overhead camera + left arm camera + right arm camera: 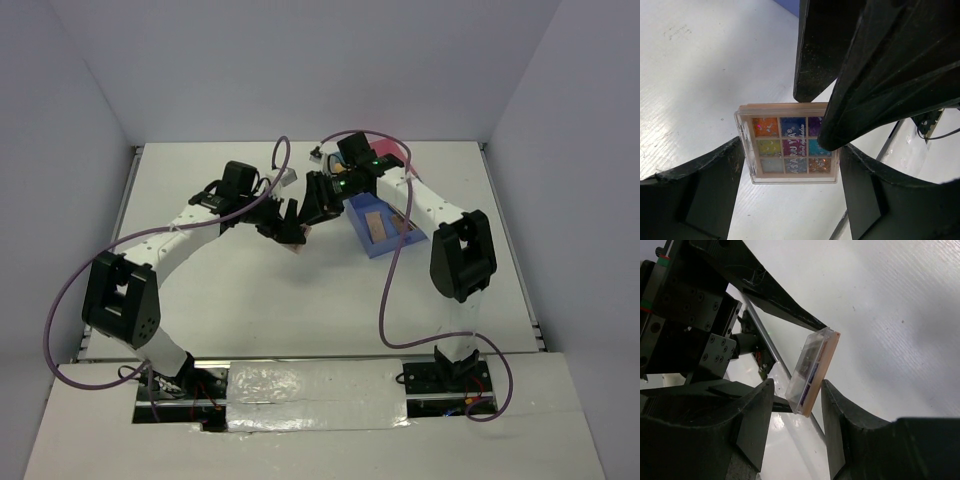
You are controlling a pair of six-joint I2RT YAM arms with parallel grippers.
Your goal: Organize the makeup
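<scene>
The multicolour-squares palette hangs above the table between both grippers. My left gripper is shut on its two side edges. My right gripper is open and straddles the palette edge-on, with a gap on each side of it. In the left wrist view, one right finger covers the palette's right corner. In the top view both grippers meet mid-table, left and right, with the palette just below them. A brown palette lies in the blue tray. The sponges and the bottle are out of view.
A pink object lies behind the right arm at the back. Purple cables loop over both arms. The table's raised rim runs along the left side.
</scene>
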